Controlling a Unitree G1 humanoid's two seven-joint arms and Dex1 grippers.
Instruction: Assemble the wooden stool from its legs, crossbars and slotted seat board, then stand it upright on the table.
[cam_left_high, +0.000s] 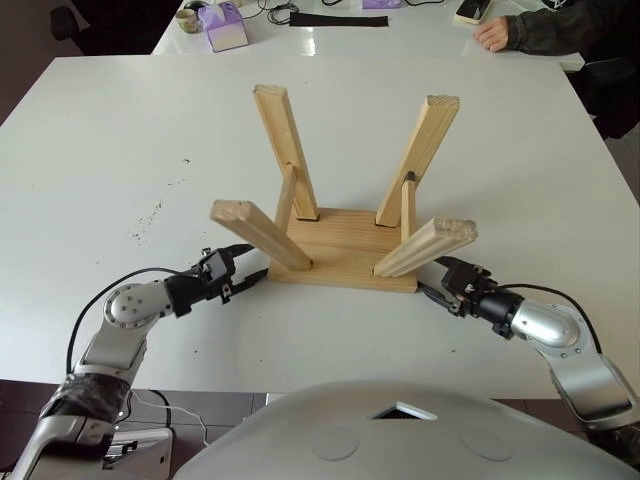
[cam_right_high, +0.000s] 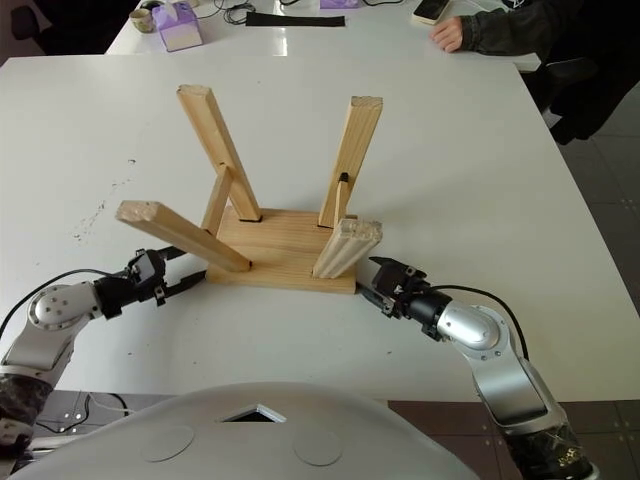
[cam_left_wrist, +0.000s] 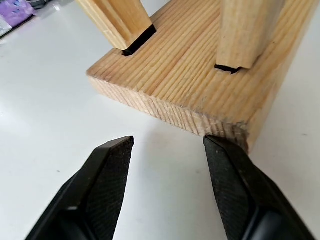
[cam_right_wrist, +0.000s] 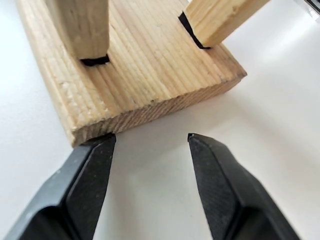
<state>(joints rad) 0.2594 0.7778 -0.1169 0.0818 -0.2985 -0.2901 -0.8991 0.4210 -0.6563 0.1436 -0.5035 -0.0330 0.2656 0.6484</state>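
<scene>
Looks basically built: got the stool (cam_left_high: 345, 240) sitting upside down mid-bench (cam_left_high: 120, 150), seat (cam_left_high: 345, 268) flat on the surface, four legs (cam_left_high: 285, 150) splayed up out of their slots, crossbars (cam_left_high: 408, 205) between the legs on each side; so only the flip to go, judging by the task.

Biggest worry: pinching just the near corners of the seat and tipping from there; could easily slip off that thin edge, or swing sideways and drop the lot; also fearing for the legs, seemingly only pushed into slots, so might pop loose or fold mid-turn if lifted unevenly; could also snag the near legs (cam_left_high: 258, 232), leaning out right over both grippers. Would go slow and keep both sides level.

As for pose: left gripper (cam_left_wrist: 167, 142) low over the bench at the near left corner, forearm lying nearly flat, fingers (cam_left_wrist: 107, 170) spread wide, one tip right at the corner, gripping nothing; right gripper (cam_right_wrist: 150, 137) mirrored at the near right corner, fingers (cam_right_wrist: 220, 170) likewise spread, one tip up against the seat's edge, the other out over bare bench; can't tell whether actually touching wood.
</scene>
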